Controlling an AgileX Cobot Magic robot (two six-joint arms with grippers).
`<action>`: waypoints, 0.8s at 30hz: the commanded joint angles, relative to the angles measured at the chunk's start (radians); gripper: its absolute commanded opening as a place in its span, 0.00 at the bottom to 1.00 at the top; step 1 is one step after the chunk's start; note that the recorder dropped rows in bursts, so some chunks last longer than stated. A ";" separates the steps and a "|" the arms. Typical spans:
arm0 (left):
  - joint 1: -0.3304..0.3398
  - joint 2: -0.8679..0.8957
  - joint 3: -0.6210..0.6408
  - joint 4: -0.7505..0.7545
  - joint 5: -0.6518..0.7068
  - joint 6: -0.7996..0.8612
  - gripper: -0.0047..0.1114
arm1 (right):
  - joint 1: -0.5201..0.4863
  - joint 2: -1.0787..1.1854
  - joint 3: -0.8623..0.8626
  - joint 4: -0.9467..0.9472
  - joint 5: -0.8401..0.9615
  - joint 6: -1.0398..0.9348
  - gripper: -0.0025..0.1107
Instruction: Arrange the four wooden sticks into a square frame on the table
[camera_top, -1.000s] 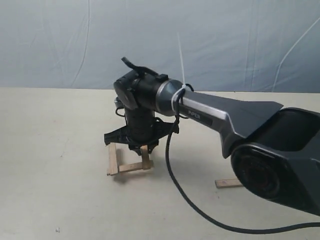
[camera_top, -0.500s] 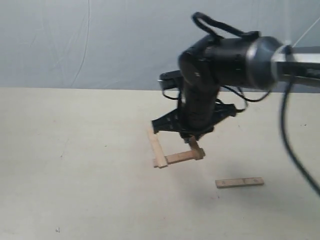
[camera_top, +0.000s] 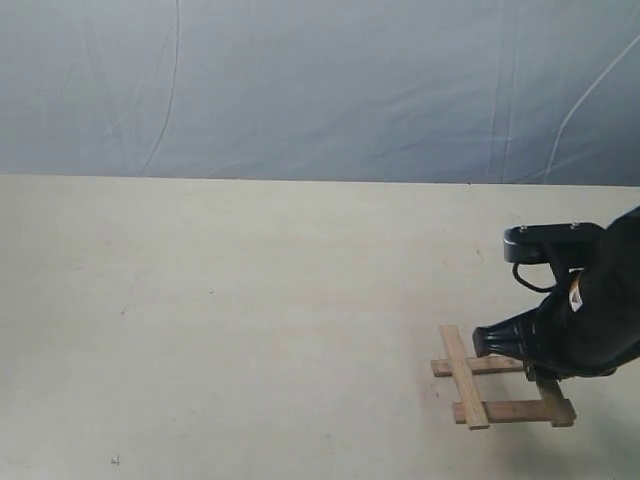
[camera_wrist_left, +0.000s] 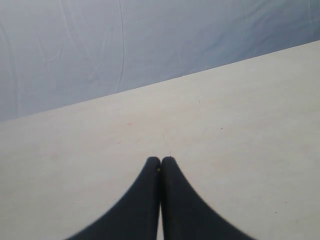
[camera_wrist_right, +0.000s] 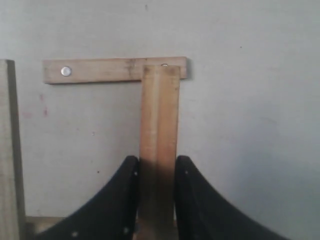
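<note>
Table (camera_top: 200, 300): wide cream top, faint specks. A blue-grey cloth backdrop (camera_top: 300, 80) hangs behind its far edge.
Sticks (camera_top: 461, 372): four flat, light-wood slats, all gathered near the front right corner of the tabletop, well away from the left edge.
Frame (camera_top: 508, 411): the four read as a small hollow square with overlapping corners. Two slats run roughly along the front edge's direction. A third crosses both on the side toward the table's middle, its ends poking past them. The fourth closes the side toward the right edge, partly hidden under the gripper.
Right arm (camera_top: 595, 310): black, reaches in from the right edge and stands over the frame's right side.
Right gripper (camera_wrist_right: 156, 167): narrowly parted, just the width of one slat.
Fingers (camera_wrist_right: 125, 185): both press the long edges of the held stick (camera_wrist_right: 159, 115), one on each side.
Held stick, free end: lies over the end of a cross stick (camera_wrist_right: 95, 70) that carries a small silver dot.
Contact with table: the held side sits raised off the tabletop.
Left gripper (camera_wrist_left: 160, 162): fingertips closed together, touching, holding nothing. Bare tabletop lies beneath it and the backdrop beyond.
</note>
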 joint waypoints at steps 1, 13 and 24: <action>0.004 -0.006 0.002 0.001 0.004 -0.001 0.04 | -0.012 0.015 0.033 -0.005 -0.088 -0.014 0.01; 0.004 -0.006 0.002 0.001 0.004 -0.001 0.04 | -0.014 0.156 0.033 -0.080 -0.184 -0.015 0.01; 0.004 -0.006 0.002 0.004 0.004 -0.001 0.04 | -0.095 0.216 0.033 -0.072 -0.237 -0.075 0.01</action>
